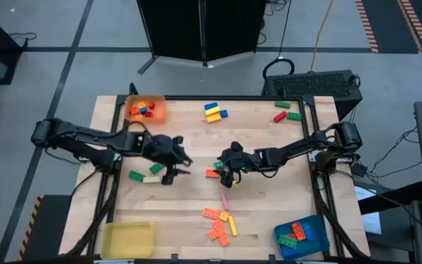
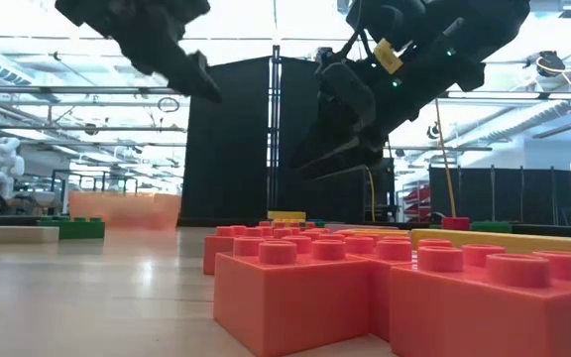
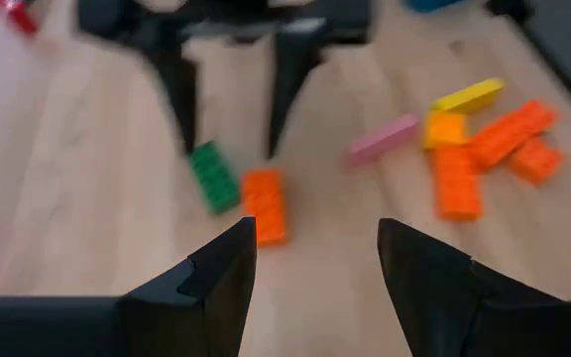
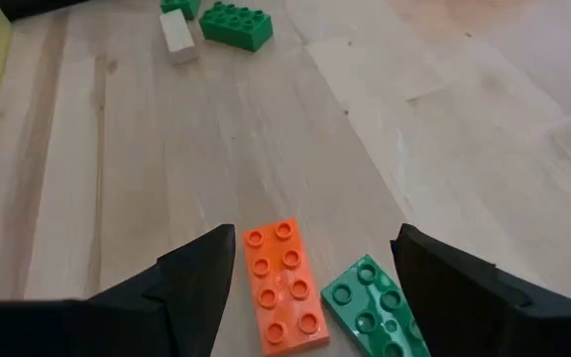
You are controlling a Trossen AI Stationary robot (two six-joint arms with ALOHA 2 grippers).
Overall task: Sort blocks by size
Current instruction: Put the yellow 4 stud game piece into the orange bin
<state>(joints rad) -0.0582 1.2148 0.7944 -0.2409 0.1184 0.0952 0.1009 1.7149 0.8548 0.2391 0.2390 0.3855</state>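
My right claw (image 4: 310, 273) hangs over the middle of the table (image 1: 189, 213), fingers spread wide, nothing held. Directly under it lie an orange block (image 4: 285, 286) and a green block (image 4: 373, 302), flat on the wood, studs up, corners nearly touching. I take the orange block as landmark.

My left claw (image 3: 315, 258) sits beside the orange block, on the side away from the right arm, partly open and empty, clear of the table.

Past the orange block, toward the left arm: a green block (image 4: 236, 25) with a pale bar (image 4: 177, 37) just beside it.

From the orange block toward the table's front edge: a pink bar (image 3: 383, 140), then a cluster of orange blocks (image 3: 484, 149) with a yellow bar (image 3: 470, 96) on the table beside it.

Trays: orange tray (image 1: 146, 110) at the far left corner with red, blue and yellow blocks in it; yellow tray (image 1: 127, 238) at the near left corner; blue tray (image 1: 302, 236) at the near right corner holding orange and green blocks.

Far from the orange block, along the back edge: a yellow-and-blue stack (image 1: 213, 111); a red and green pair (image 1: 287, 113).
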